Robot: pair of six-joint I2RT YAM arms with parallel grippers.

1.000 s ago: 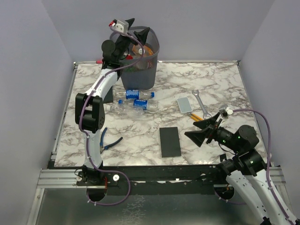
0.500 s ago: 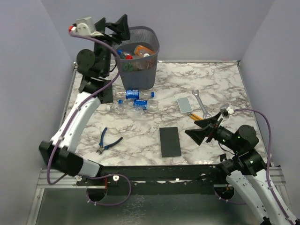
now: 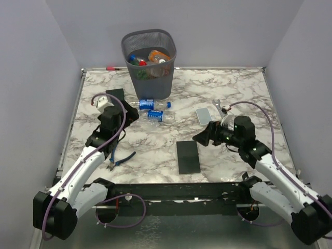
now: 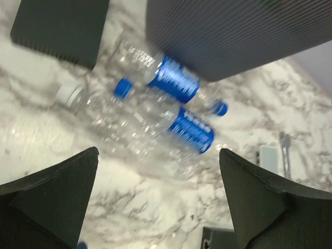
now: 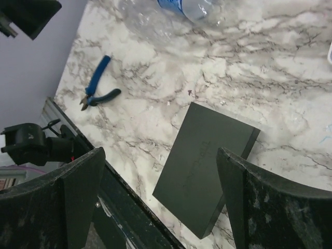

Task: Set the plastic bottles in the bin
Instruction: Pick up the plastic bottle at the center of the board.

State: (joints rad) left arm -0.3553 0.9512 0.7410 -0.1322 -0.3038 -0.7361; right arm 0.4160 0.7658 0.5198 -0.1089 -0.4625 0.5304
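Observation:
The dark wire-mesh bin (image 3: 149, 78) stands at the back of the table with several bottles inside, one orange (image 3: 158, 55). Three clear bottles lie in front of it: one blue-labelled by the bin (image 3: 150, 104) (image 4: 174, 83), one blue-labelled with a blue cap (image 3: 157, 115) (image 4: 189, 129), and one plain with a white cap (image 3: 132, 119) (image 4: 104, 111). My left gripper (image 3: 128, 118) (image 4: 158, 153) is open and empty, just left of these bottles. My right gripper (image 3: 203, 137) (image 5: 161, 153) is open and empty, above a flat black slab (image 3: 188, 156) (image 5: 207, 166).
Blue-handled pliers (image 3: 120, 158) (image 5: 98, 85) lie near the left arm. A second black slab (image 3: 115, 96) (image 4: 59, 28) sits left of the bin. A silver flat object (image 3: 205, 115) and a wrench (image 3: 222, 110) lie at mid right. A small red item (image 3: 111, 68) lies at the back edge.
My left arm has swung down from above the bin to the table beside the lying bottles. My right arm has reached forward and left, over the black slab.

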